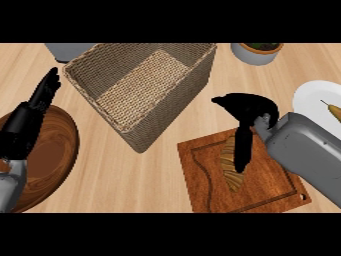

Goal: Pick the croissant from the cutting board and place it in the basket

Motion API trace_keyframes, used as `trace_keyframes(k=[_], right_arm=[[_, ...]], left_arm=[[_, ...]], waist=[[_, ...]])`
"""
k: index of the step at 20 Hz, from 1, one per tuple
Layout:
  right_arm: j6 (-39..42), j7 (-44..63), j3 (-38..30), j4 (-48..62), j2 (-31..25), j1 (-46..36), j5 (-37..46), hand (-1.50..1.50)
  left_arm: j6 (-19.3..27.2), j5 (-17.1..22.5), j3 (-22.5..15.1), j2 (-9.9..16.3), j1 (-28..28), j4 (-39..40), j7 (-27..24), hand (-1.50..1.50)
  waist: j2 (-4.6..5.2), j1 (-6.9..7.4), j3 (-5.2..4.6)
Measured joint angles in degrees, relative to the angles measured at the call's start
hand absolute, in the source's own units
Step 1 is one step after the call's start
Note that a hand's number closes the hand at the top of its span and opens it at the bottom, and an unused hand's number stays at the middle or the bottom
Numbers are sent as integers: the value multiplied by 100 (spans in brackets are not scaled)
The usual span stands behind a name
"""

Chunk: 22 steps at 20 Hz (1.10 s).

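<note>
just right of the basket (140, 92), i see my right hand (245, 112) reach straight fingers (242, 150) down onto the croissant (230, 165) on the cutting board (272, 187), left hand (27, 122) resting with fingers relaxed.

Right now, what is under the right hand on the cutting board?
The croissant lies on the cutting board beneath the right hand, whose dark fingers reach down over it. Only its left edge and lower end show; the rest is covered.
</note>
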Motion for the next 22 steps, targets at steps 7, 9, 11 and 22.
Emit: trace_keyframes(k=[7, 9, 11, 22], right_arm=[[19, -127, -110, -193, 182, 727, 801, -150], [59, -252, -209, -228, 163, 931, 1019, -150], [49, -296, -270, -239, 294, 1079, 1283, -150], [177, -707, -790, -70, 910, 1730, 2556, -150]], left_arm=[[-185, -68, 185, -85, 107, -51, -43, 0], [-201, -123, 189, -148, 203, -158, -32, 0], [-222, -192, 212, -226, 193, -78, -109, 0], [-499, -388, 514, -408, 84, -106, 35, 0]], waist=[[-4, -12, 0], [-5, -10, 1], [-2, -13, 1], [1, -9, 2]])
